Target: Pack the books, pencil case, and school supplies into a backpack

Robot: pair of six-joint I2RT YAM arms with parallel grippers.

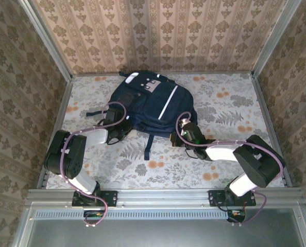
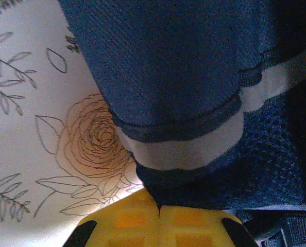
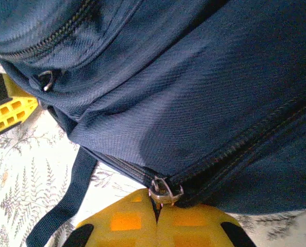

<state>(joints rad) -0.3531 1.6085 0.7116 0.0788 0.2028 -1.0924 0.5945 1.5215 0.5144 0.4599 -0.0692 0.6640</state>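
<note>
The navy backpack (image 1: 150, 103) with white stripes lies flat in the middle of the table, its straps trailing toward me. My left gripper (image 1: 120, 129) is at its near-left edge. In the left wrist view the yellow fingers (image 2: 127, 221) are closed together and pinch a fold of the backpack's blue fabric (image 2: 184, 190) below a white stripe. My right gripper (image 1: 182, 135) is at the near-right edge, its fingers (image 3: 194, 226) shut on the metal zipper pull (image 3: 165, 191) of the backpack's zip. The books, pencil case and school supplies are out of view.
A dark strap (image 3: 65, 200) hangs from the backpack onto the floral tablecloth (image 1: 235, 108). A second zipper slider (image 3: 46, 80) sits higher on the bag. The left gripper's yellow finger (image 3: 9, 110) shows at the edge of the right wrist view. Patterned walls enclose the table.
</note>
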